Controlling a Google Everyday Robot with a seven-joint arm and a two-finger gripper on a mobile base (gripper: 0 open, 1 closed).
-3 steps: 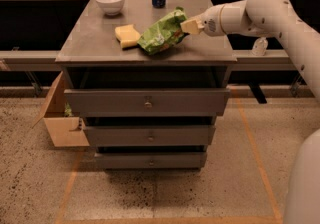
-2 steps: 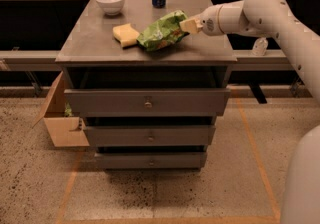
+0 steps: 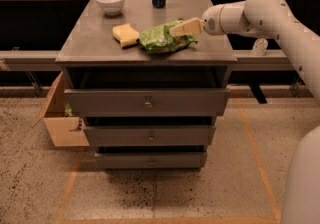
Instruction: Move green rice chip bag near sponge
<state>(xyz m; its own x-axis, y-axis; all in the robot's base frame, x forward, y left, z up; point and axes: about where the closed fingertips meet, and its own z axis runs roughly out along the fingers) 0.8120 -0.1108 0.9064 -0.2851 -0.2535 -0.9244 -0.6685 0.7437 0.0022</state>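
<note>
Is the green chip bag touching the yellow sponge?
Cannot tell. The camera view puts the chip bag's tip at the sponge's edge, neither gap nor contact plain. The claw is over the bag's other end.

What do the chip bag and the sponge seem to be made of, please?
The green rice chip bag: probably thin plastic film, glossy and crinkled. The sponge: apparently matte pale-yellow foam, soft-edged block. The gripper sits at the bag's right end.

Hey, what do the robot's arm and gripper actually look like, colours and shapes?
The arm is smooth white, built of thick rounded tubular segments with a bulbous joint; no loose cables show. The gripper, at the right end of the green rice chip bag, is pale tan and wedge-shaped.
</note>
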